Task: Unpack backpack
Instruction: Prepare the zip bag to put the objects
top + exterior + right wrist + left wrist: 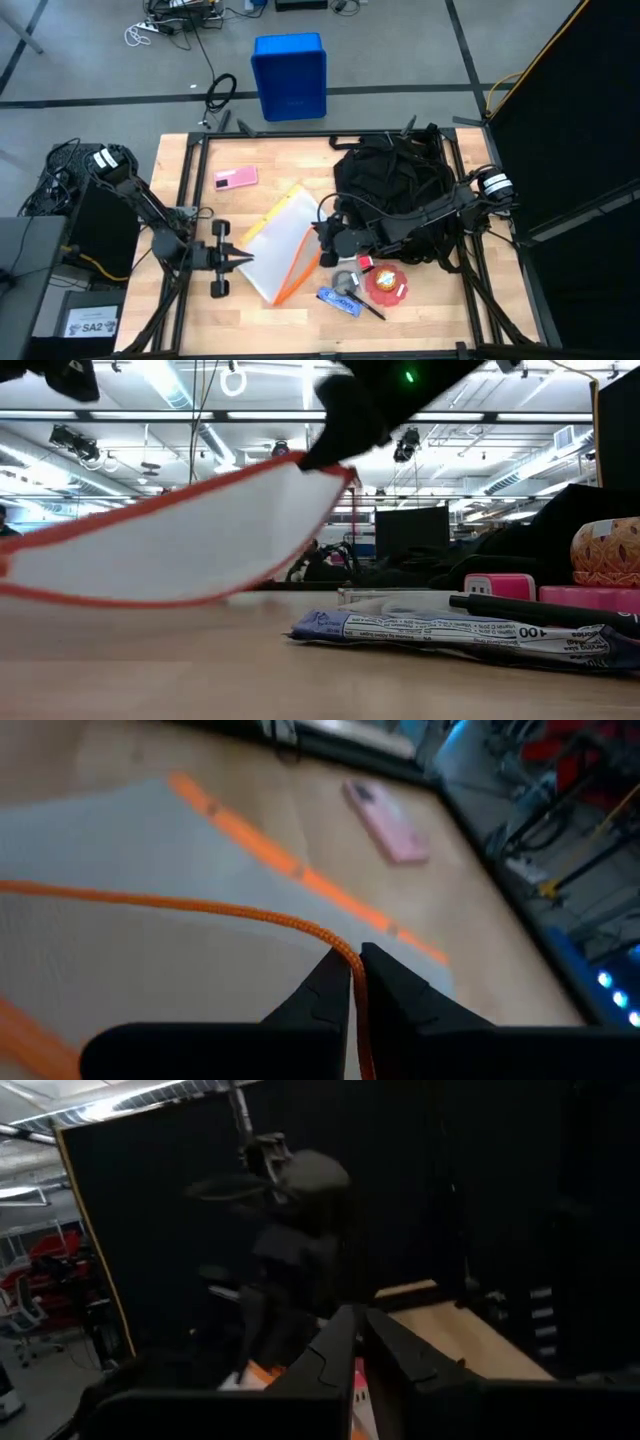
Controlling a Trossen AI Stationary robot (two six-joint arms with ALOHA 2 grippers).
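Orange piping runs round a white mesh pouch [283,245], and the right gripper [352,970] has its fingers pinched tight on that edging at one corner. In the low view the pouch hangs tilted, its gripped corner lifted above the wooden table [260,160] and the rest sagging toward the boards. The left gripper [245,259] is raised near the table's left side, its fingers pressed together on nothing, tips just beside the pouch's lower edge.

The backpack [395,195], black and slumped with straps spilling around it, lies on the far right part of the table, under and behind the right arm. What is inside it cannot be seen. Whether the pouch holds anything cannot be told either.

Spread on the table are a pink phone [236,178] near the far left, and toward the near edge a blue snack wrapper [339,301], a black pen [366,303] and a round red patterned container [386,284] close together, with a small pink box [500,585] among them.

Beyond the table a blue crate [289,76] stands on the grey floor amid cables; a black curtain hangs at the right.
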